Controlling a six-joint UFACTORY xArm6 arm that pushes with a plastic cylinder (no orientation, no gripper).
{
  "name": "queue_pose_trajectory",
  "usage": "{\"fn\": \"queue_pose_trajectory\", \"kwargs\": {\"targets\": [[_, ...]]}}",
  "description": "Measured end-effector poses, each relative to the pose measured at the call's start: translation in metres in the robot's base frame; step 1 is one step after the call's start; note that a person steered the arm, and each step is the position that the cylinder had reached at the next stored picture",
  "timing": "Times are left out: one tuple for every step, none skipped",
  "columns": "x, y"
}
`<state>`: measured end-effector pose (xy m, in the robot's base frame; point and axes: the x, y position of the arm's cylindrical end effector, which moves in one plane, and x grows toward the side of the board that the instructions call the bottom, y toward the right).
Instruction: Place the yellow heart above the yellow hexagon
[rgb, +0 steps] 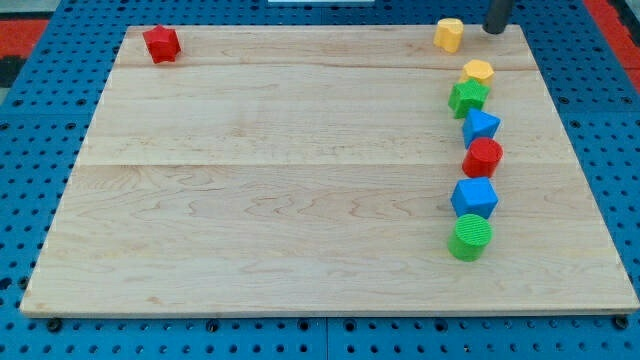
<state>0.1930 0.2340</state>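
Observation:
The yellow heart (449, 34) lies near the top edge of the wooden board (300, 180), toward the view's right. The yellow hexagon (478, 71) lies just below and to the right of it, a short gap apart. My tip (495, 29) is at the view's top right, just right of the yellow heart and apart from it, above the hexagon. The rod runs out of the frame at the top.
Below the hexagon runs a column of blocks: a green star (468, 97), a blue block (480, 127), a red cylinder (483, 157), a blue block (474, 197), a green cylinder (470, 238). A red block (160, 43) sits at top left.

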Motion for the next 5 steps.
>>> {"fn": "queue_pose_trajectory", "kwargs": {"targets": [[0.014,-0.089],[0.014,-0.091],[0.008,-0.148],[0.021,-0.133],[0.021,-0.164]]}}
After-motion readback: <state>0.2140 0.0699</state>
